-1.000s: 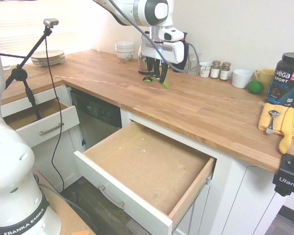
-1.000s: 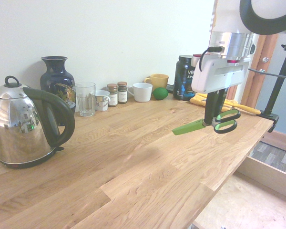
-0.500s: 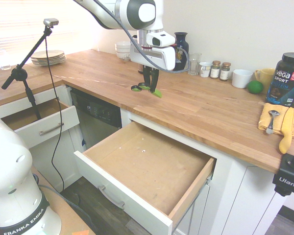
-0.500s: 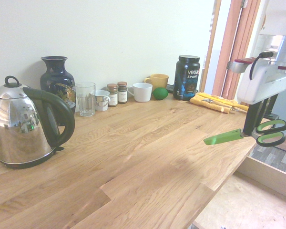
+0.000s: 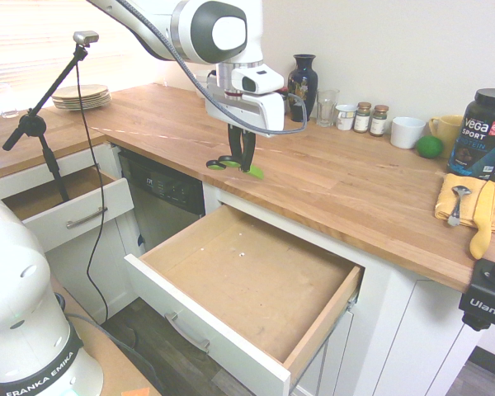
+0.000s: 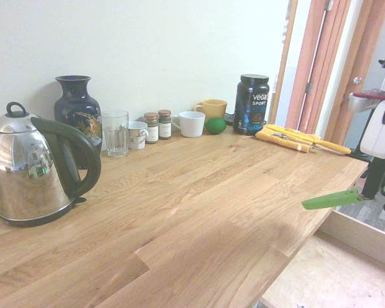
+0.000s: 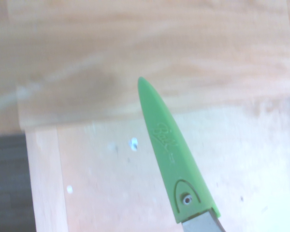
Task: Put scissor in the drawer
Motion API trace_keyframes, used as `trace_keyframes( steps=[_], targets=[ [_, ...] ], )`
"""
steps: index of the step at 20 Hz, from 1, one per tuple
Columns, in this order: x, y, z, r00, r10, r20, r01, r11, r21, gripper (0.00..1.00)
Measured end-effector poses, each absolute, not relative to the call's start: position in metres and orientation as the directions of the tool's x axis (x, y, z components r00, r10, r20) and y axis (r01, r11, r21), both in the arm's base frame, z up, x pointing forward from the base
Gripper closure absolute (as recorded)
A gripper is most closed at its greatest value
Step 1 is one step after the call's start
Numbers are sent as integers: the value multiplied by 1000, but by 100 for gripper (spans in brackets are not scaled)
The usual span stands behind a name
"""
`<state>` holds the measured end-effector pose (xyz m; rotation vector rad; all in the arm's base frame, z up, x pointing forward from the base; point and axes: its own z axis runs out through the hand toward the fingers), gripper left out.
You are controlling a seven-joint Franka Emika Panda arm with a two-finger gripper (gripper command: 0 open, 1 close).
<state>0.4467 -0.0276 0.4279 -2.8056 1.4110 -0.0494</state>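
My gripper [image 5: 242, 163] is shut on the scissor [image 5: 233, 166] and holds it in the air above the counter's front edge, just over the back rim of the open drawer [image 5: 247, 285]. The green and black loop handles [image 5: 222, 163] point left and the green blade sheath [image 5: 254, 172] points right. In the second exterior view the sheath [image 6: 330, 199] sticks out past the counter edge, with the gripper [image 6: 372, 190] at the picture's right border. The wrist view shows the sheath [image 7: 171, 154] over the counter edge and the drawer's pale wood bottom [image 7: 111, 188].
A smaller white drawer [image 5: 66, 216] stands open at the left, beside a black dishwasher [image 5: 161, 198]. On the counter are a kettle [image 6: 32, 170], vase [image 5: 303, 77], glass [image 6: 115, 133], spice jars [image 5: 370, 118], mugs [image 5: 407, 131], a black tub [image 5: 488, 132], a yellow cloth [image 5: 470, 206] and plates [image 5: 81, 96].
The arm has carried the scissor from over the middle of the counter toward its front edge, above the open drawer, and a little lower. The grip stays shut.
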Motion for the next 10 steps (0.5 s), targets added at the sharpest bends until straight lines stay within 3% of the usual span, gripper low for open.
trace_keyframes(
  steps=[10],
  targets=[
    [398,-29,384,597,-802,13,-803,-597,1,100]
  ],
)
